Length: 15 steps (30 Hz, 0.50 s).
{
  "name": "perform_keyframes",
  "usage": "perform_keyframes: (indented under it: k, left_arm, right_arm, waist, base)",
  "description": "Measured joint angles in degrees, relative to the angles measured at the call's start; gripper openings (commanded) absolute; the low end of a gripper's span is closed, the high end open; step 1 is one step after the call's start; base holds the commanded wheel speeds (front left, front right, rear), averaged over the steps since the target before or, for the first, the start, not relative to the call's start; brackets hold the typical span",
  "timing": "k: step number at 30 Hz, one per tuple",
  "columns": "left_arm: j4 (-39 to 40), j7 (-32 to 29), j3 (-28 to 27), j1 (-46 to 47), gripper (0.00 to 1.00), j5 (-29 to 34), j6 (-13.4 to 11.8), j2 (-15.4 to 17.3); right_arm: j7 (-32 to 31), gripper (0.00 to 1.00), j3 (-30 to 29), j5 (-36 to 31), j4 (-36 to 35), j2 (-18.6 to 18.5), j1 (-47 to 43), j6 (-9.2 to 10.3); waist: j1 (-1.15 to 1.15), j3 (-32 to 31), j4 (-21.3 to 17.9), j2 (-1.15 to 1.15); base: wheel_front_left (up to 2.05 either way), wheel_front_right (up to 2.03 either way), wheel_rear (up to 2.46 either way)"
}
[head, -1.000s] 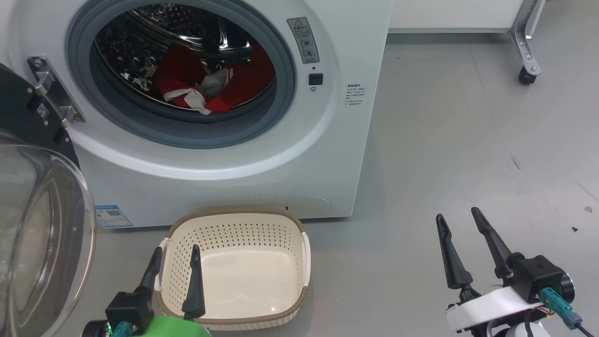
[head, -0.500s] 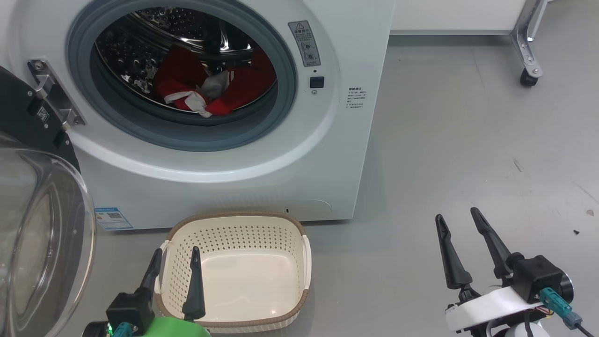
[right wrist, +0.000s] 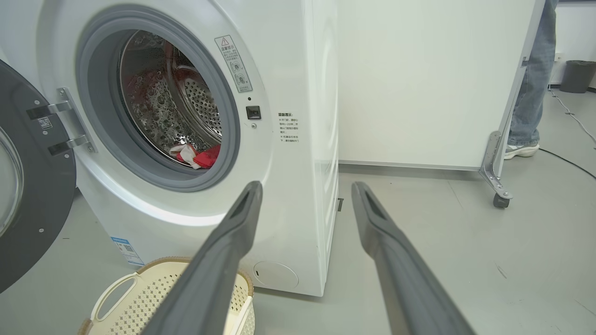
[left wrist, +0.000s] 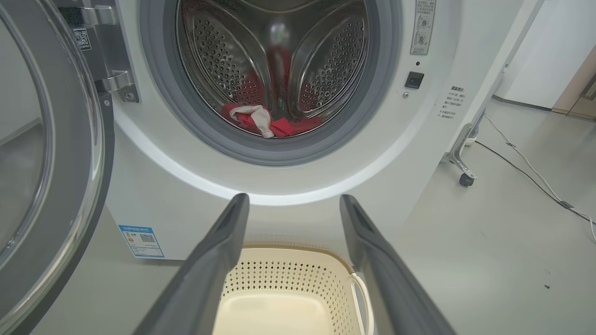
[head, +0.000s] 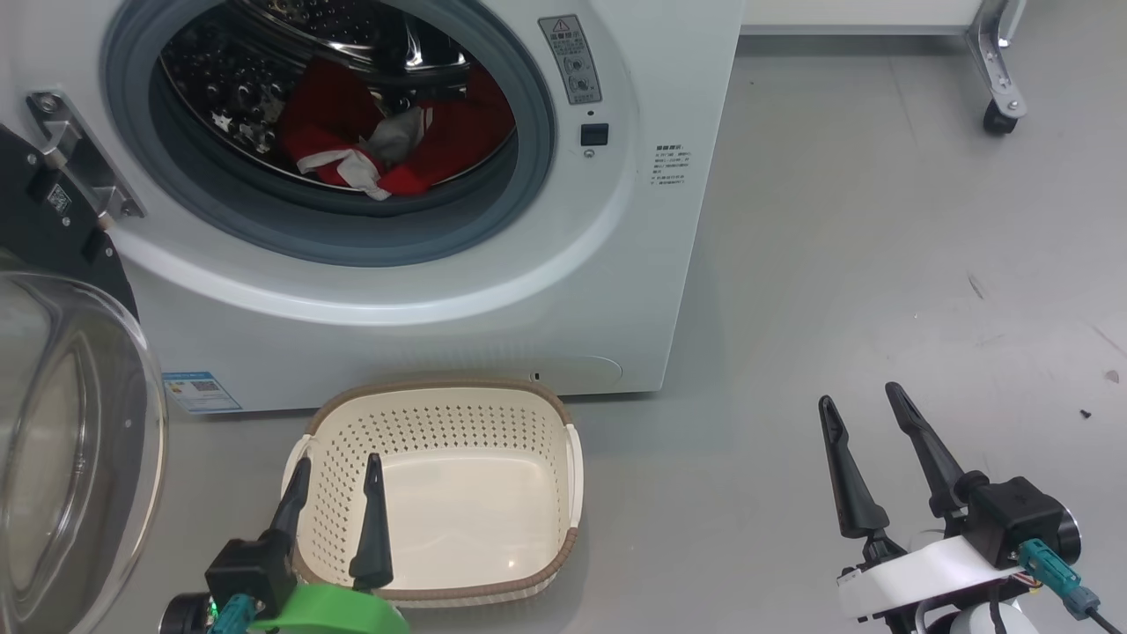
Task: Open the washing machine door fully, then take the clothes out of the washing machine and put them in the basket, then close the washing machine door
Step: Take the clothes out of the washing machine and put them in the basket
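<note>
The washing machine [head: 563,291] stands with its door [head: 53,423] swung wide open at the left, glass bowl facing me. Red clothes with a white piece [head: 396,141] lie at the bottom of the steel drum, also seen as clothes [left wrist: 260,122] and clothes [right wrist: 205,156]. The cream basket [head: 440,387] sits on the floor in front of the machine with nothing in it. My left gripper [head: 340,460] hovers open over the basket's near left corner. My right gripper [head: 858,394] is open over bare floor to the right, holding nothing.
A white panel on a metal leg with a caster [right wrist: 500,200] stands behind the machine's right side. A person's leg in jeans [right wrist: 531,93] and a dark bin [right wrist: 577,74] are beyond it. A cable [left wrist: 521,163] runs across the grey floor.
The head view has shifted a little, so machine and basket sit slightly higher and further left. Both grippers stay open and nothing has been taken hold of.
</note>
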<state>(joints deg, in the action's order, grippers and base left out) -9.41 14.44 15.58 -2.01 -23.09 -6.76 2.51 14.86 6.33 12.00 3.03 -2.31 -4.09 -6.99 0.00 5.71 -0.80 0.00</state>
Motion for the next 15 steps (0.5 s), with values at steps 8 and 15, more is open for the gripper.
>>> perform_keyframes:
  k: [8, 15]
  left_arm:
    - [-1.05, -1.37, 1.45, 5.05, 1.00, -1.71, -0.01, 0.00]
    - [-3.99, -4.77, 1.75, 12.04, 1.00, -3.81, -0.01, -0.03]
  right_arm:
    - [0.00, 1.00, 0.04, -0.11, -2.11, 0.00, 0.47, 0.00]
    - [0.00, 1.00, 1.31, -0.10, -3.74, -0.01, 3.03, 0.00]
  waist:
    - [0.00, 3.81, -0.62, 0.00]
    - [0.00, 8.56, -1.79, 0.00]
  base:
    - [0.00, 0.00, 0.00]
    - [0.00, 0.00, 0.00]
